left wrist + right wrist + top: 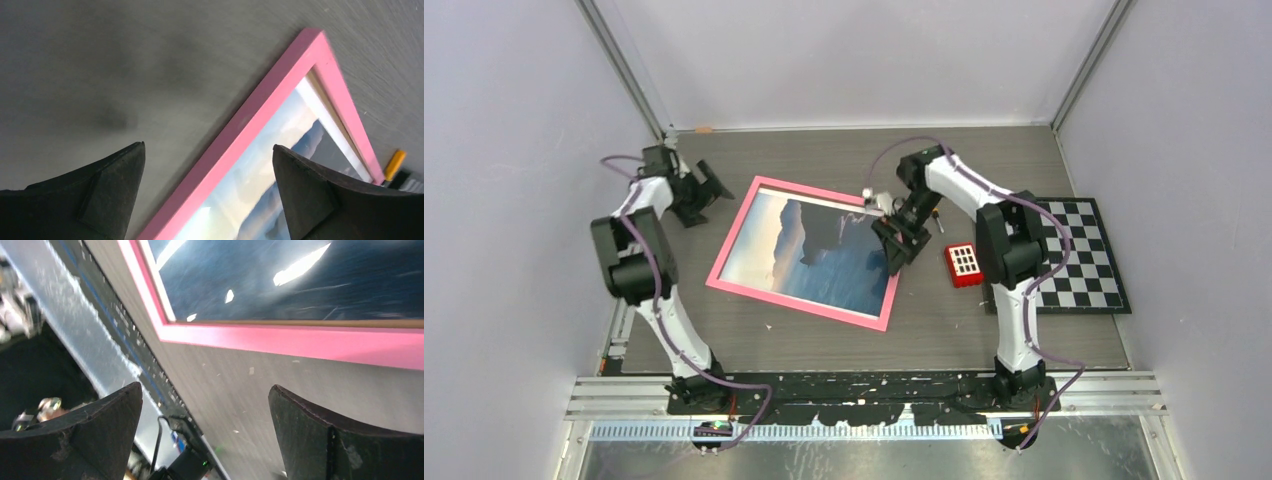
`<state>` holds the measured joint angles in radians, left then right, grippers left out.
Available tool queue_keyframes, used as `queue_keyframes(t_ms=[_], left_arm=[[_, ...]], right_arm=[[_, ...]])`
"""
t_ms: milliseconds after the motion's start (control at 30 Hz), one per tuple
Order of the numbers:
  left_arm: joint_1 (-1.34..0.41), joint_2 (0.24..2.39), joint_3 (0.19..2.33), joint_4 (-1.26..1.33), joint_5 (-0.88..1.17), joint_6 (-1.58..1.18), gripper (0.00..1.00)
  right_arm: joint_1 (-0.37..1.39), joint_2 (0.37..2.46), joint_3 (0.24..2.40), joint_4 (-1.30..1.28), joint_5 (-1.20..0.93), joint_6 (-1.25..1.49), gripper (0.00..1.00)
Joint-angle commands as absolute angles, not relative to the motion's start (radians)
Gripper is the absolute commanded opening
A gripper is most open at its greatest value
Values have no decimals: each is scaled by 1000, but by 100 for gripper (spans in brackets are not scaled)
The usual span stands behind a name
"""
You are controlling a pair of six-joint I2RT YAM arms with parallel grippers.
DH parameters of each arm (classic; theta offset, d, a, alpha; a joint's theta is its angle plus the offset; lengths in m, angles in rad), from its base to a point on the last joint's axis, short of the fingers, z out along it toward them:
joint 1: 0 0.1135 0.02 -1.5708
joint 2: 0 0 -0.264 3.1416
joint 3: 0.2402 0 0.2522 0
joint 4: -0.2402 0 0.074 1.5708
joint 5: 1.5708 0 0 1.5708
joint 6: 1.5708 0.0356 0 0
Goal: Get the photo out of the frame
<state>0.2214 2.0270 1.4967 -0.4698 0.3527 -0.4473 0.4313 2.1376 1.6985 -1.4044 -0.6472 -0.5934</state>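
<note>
Jaws spread wide, empty: left gripper (207,150) beside the thin pink rectangular frame (796,305), right gripper (205,390) over its edge; glossy seacoast photo (809,250) inside

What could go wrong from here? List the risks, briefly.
The frame lies with the photo up, its back hidden; turning it by the thin pink border could slip. The open right claw hangs over the frame's right edge and could scuff the front. The red box nearby could get knocked.
</note>
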Motion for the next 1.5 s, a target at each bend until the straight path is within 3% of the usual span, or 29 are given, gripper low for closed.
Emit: queue_keyframes(t_ms=[0,233,533,733,933,1467], left_arm=[[270,1756,1275,-511,421,-613,100],[272,1431,950,-554,410,-684,100],[260,1274,736,-692,365,-706,100],[260,1275,697,-732,351,-699,100],[260,1363,708,-565,348,-729,100],[214,1871,1108,-441,410,-672,100]], right_arm=[[377,2121,1916,-1314,-674,-478,99],[376,2282,2157,-897,-556,-124,100],[371,2498,2383,-779,-476,29,100],[371,2515,2326,-775,-487,-25,100],[370,2462,2180,-832,-550,-72,100],[377,2209,1697,-953,-687,-127,95]])
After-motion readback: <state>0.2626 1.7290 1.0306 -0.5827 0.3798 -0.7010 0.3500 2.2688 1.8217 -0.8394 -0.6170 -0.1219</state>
